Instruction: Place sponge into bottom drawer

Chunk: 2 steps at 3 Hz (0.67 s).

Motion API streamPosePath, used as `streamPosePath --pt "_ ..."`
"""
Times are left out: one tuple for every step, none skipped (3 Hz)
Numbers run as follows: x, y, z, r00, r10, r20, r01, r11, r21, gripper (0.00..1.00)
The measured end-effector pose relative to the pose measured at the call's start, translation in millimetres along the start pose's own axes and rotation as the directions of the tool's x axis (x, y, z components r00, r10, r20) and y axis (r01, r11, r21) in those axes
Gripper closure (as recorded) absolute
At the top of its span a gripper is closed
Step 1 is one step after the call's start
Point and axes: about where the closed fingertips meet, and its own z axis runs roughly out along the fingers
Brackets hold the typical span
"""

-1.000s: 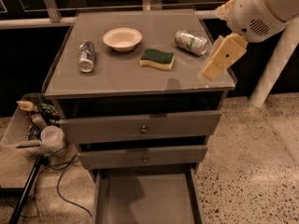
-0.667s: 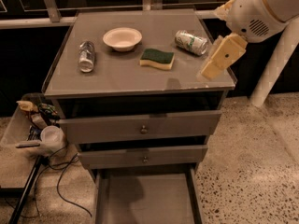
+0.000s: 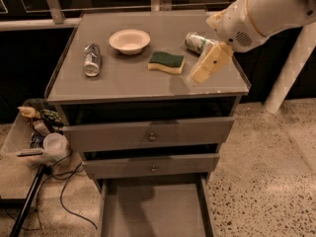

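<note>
The sponge (image 3: 167, 62), dark green on top over pale yellow foam, lies flat on the grey cabinet top (image 3: 148, 83), right of centre. My gripper (image 3: 200, 74) hangs from the white arm at the upper right. It points down and left over the cabinet top, a short way right of the sponge and apart from it. The bottom drawer (image 3: 153, 206) is pulled out at the foot of the cabinet, and its flat grey floor is bare.
A white bowl (image 3: 129, 40) sits behind the sponge. A silver can (image 3: 92, 59) lies at the left and a can (image 3: 198, 42) lies at the right, just behind my gripper. Two upper drawers (image 3: 150, 135) are slightly ajar. A cluttered tray (image 3: 37, 132) and cables lie at the left.
My gripper has moved left across the cabinet top, closer to the sponge. The sponge, bowl, both cans and drawers have not moved.
</note>
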Motion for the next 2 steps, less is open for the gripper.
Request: streamPosePath --pt "-1 -10 25 1.0 0.004 0.024 -0.004 0.9999 -0.015 0.0" --pt "-5 -22 44 1.0 -0.01 0.028 0.01 0.9999 -0.007 0.0"
